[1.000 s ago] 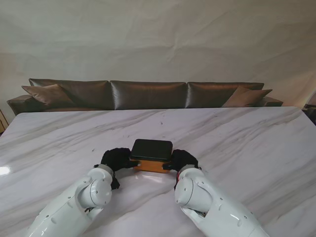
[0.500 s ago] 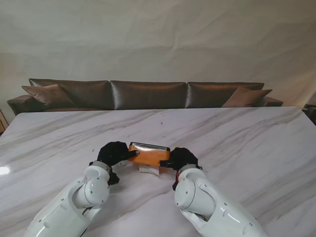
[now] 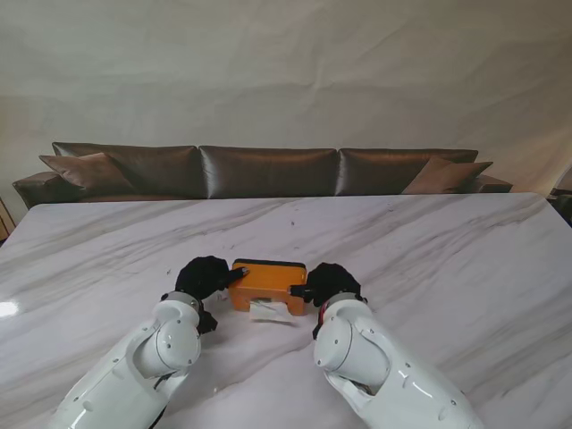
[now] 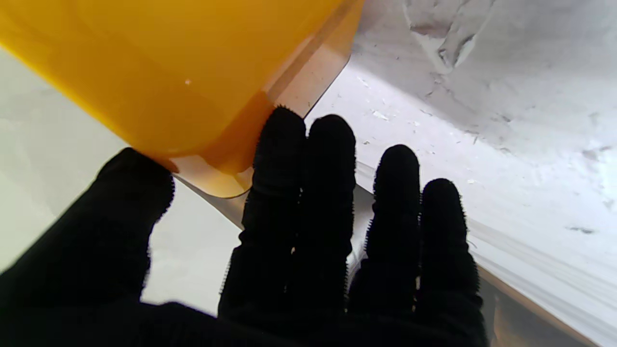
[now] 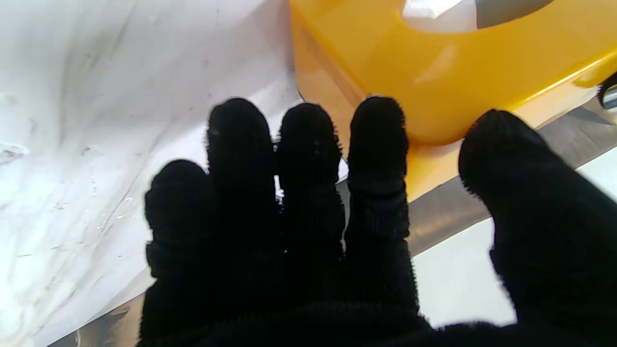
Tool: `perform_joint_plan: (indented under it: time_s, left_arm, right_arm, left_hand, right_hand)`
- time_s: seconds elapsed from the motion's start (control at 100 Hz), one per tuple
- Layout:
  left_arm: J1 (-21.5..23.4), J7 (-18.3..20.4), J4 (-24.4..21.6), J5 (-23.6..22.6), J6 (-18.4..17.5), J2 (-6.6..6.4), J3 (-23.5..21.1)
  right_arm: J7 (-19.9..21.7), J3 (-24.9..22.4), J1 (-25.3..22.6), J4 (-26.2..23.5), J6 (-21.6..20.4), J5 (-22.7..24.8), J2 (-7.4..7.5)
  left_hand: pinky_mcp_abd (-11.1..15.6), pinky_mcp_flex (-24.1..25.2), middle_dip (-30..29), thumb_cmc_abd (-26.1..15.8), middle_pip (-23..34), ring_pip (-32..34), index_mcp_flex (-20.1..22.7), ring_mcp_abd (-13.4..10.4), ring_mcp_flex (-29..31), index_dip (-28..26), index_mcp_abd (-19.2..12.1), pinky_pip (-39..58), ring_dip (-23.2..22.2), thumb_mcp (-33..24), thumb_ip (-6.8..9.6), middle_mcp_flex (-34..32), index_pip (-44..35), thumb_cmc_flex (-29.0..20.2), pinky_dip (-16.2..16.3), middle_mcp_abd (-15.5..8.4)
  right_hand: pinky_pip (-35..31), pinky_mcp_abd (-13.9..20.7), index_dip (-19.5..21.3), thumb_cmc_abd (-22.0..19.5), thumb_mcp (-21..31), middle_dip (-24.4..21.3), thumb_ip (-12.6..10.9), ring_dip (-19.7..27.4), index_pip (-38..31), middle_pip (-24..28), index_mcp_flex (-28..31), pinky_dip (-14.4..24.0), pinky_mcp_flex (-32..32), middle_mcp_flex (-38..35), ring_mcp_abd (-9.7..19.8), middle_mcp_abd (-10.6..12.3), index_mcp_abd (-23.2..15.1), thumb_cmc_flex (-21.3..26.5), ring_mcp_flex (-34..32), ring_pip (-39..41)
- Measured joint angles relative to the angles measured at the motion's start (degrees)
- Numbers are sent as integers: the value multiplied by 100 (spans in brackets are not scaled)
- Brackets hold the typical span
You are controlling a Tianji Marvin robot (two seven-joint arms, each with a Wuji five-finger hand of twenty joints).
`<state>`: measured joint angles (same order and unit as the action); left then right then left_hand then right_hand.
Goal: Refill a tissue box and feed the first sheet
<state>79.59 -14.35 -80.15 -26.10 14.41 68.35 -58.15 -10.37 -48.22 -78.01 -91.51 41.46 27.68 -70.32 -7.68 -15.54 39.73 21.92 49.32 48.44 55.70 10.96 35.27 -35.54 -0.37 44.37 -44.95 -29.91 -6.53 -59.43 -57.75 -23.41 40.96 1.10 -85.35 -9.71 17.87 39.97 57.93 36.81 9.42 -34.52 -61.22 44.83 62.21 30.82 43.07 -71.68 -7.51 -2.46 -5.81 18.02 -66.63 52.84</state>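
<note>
You have one orange tissue box (image 3: 267, 283) on the white marble table (image 3: 447, 259), one white tissue sheet (image 3: 271, 311), and two black-gloved hands, one at each end of the box. The box sits on the near middle of the table, just ahead of both forearms. Its long axis runs left to right across your view from the stand, and its broad orange face is tipped toward you, with a thin dark edge showing along its far top. The sheet pokes out at the near lower edge of the box and lies on the marble in front of it.

Your left hand (image 3: 206, 277) is at the box's left end. The left wrist view shows its fingers (image 4: 284, 193) extended and close together with the tips against the rounded orange corner (image 4: 159, 77), and the thumb spread out on the other side of that corner. Your right hand (image 3: 327, 283) mirrors it at the right end; in the right wrist view its fingertips (image 5: 378, 140) meet the orange wall (image 5: 448, 77) and the thumb stands apart beside the corner. An opening in the box with white tissue inside (image 5: 429, 9) shows at the edge of that view. Both hands press the box between them with straight, barely curled fingers rather than wrapping around it
</note>
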Motion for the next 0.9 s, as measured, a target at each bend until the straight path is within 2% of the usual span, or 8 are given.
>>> perform_joint_plan:
  time_s: [0.13, 0.29, 0.47, 0.54, 0.63, 0.7, 0.77, 0.9]
  left_arm:
    - [-3, -81, 75, 501, -11, 91, -92]
    - [6, -97, 100, 428, -4, 123, -131]
    - [-1, -96, 99, 422, 78, 124, -135]
    - [0, -76, 81, 386, 200, 124, -142]
    - [50, 143, -13, 262, 323, 110, -241]
    - [155, 387, -163, 256, 343, 80, -395]
    - [262, 398, -268, 251, 355, 35, -480]
    - [459, 574, -407, -92, 384, -61, -646]
  right_arm:
    - [15, -47, 39, 63, 61, -43, -21]
    - [61, -87, 69, 114, 97, -44, -21]
    - [139, -112, 98, 148, 135, -52, -12]
    - [229, -146, 91, 141, 172, -62, 3]
    - [339, -240, 16, 76, 207, -68, 42]
    - [559, -303, -77, -67, 244, -18, 126]
    - [781, -320, -159, -220, 301, 125, 228]
    - [1043, -297, -223, -340, 379, 470, 385]
  left_hand:
    - [-28, 0, -33, -2, -136, -7, 197, 72, 0, -1, -255, 0, 0, -177, 84, 22, -31, -28, 3, -10]
    - [-53, 0, -80, -2, -153, -7, 337, 92, 0, -1, -612, 0, 2, -238, 139, -102, -28, -41, 42, -30]
    - [-65, 0, -160, -2, -226, -46, 371, 128, 0, -1, -638, 0, 16, -234, 140, -87, 93, -17, 46, -31]
    - [-69, 48, -304, -17, -441, -176, 161, 134, -86, 207, -638, 0, 94, -41, 139, 46, 469, 61, 46, -31]
    - [-76, 235, -484, -127, -721, -491, -452, 138, -418, 496, -620, 0, 241, 354, 140, 688, 1018, 89, 46, -31]
    - [-76, 363, -556, -128, -865, -702, -1021, 140, -730, 657, -538, 0, 307, 571, 142, 1311, 1384, 23, 43, -31]
    - [-69, 535, -618, -129, -1038, -949, -1766, 138, -1097, 803, -395, 0, 429, 895, 294, 2075, 1804, 16, 31, -32]
    - [-59, 860, -741, -129, -1242, -1214, -2680, 141, -1526, 994, -190, 0, 551, 1231, 305, 2986, 2152, -58, -20, -98]
  right_hand:
    - [-2, -1, 6, 3, -26, 0, 5, 0, 65, 0, -2, 0, 9, 0, 1, 15, -211, -62, -6, 1]
    - [-16, -1, -21, 3, -93, 4, 18, 0, 121, -5, 66, 0, 64, -127, 7, 65, -292, -141, -67, 1]
    - [-16, -1, -21, -71, -141, 5, 21, 0, 146, -12, 60, 0, 68, -141, 9, 67, -304, -207, -71, 1]
    - [-16, -4, 86, -186, -249, 5, 7, 1, 401, -99, 43, 0, 16, -117, 9, 67, -284, -216, -35, 1]
    - [57, -4, 679, -594, -446, 5, -536, 3, 1130, -246, -339, 0, -315, 373, -8, 57, -61, -214, 333, -87]
    - [218, 1, 1039, -719, -854, 5, -714, 6, 1520, -299, -738, 0, -560, 791, -44, 49, 87, -252, 636, -225]
    - [360, 14, 1118, -720, -1166, 6, -811, 11, 1711, -323, -1118, 0, -783, 1174, -52, 49, 150, -252, 918, -323]
    - [712, 89, 1120, -294, -1265, -8, -1087, 79, 1971, -398, -1968, 0, -1221, 2069, -53, 48, 295, -252, 1526, -598]
